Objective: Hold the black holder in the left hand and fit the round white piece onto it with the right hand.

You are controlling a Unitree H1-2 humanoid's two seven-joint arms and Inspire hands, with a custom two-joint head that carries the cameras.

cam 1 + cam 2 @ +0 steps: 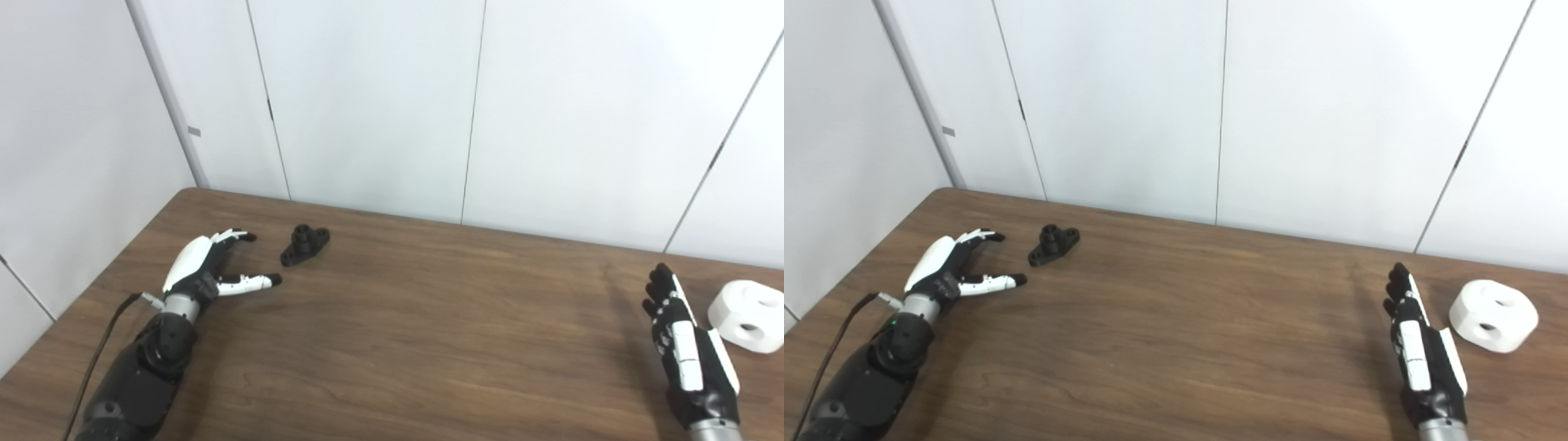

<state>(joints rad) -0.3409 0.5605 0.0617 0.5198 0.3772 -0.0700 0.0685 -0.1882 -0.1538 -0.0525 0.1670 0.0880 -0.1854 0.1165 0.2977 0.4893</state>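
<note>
- Reaching is the step in hand, by my reading: neither task part is held yet, and both lie on the brown wood-grain desk (pixel 392 318).
- Left robot hand (pixel 208 266) rests low over the desk at about 9 o'clock of the scene, released, fingers spread apart and thumb pointing toward 3 o'clock, grasping nothing.
- Small black plastic holder with a raised round boss and a flat flange with holes (pixel 305 244) lies just beyond the left fingertips, at about 2 o'clock from that robot hand, near but not touching it.
- Right robot hand (pixel 1424 352) stands edge-on at about 4 o'clock of the scene, fingers straight and close together, pointing toward 12 o'clock, empty.
- Round white plastic piece with two visible holes (pixel 1493 315) sits on the desk at 3 o'clock from the right robot hand, near it but apart.
- Next move, as I judge it, calls for the left robot hand to advance toward 2 o'clock and close around the holder, lifting it with the boss left free.
- Right robot hand would then need to swing toward 3 o'clock, open around the white piece, and line one of its holes up with the boss; which hole fits cannot be told.
</note>
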